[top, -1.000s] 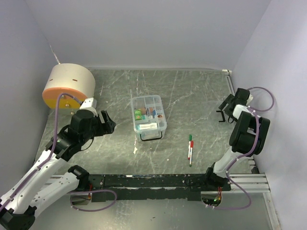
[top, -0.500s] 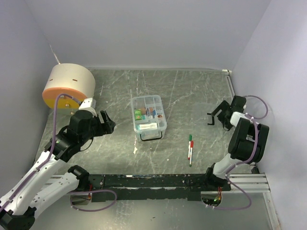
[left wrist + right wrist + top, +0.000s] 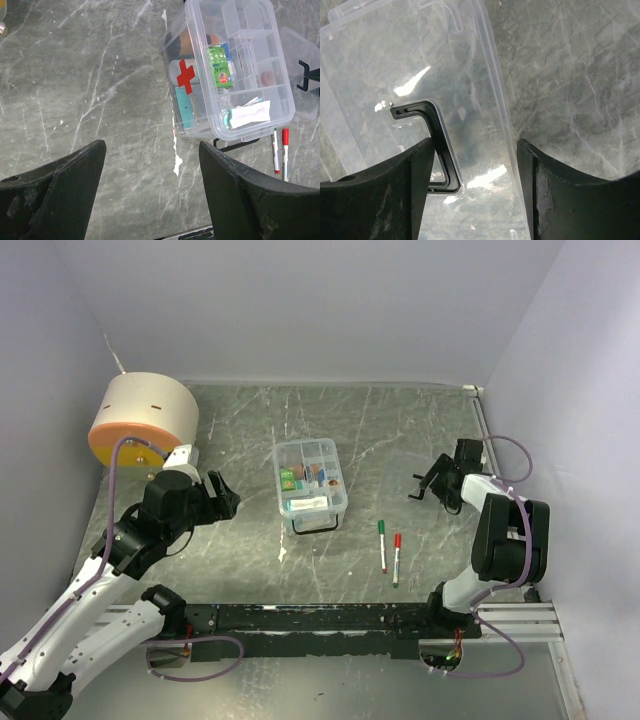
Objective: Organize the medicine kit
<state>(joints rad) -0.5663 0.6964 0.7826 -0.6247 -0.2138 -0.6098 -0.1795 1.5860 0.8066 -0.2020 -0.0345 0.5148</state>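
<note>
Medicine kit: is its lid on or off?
Off. The medicine kit has its tray uncovered; the clear lid lies apart, below the right gripper.

The kit (image 3: 186, 77) is clear, glossy plastic. Under it, the table (image 3: 75, 75) is smooth, grey and stone-patterned, with a dull sheen. Right of the kit, the lid (image 3: 380, 60) is glossy clear plastic with a black latch (image 3: 437, 135). Left of the kit, the drum (image 3: 150, 405) looks matt, perhaps plastic.

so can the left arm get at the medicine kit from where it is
Probably yes: the left gripper is open and faces the medicine kit, with only bare tabletop showing between them.
</note>
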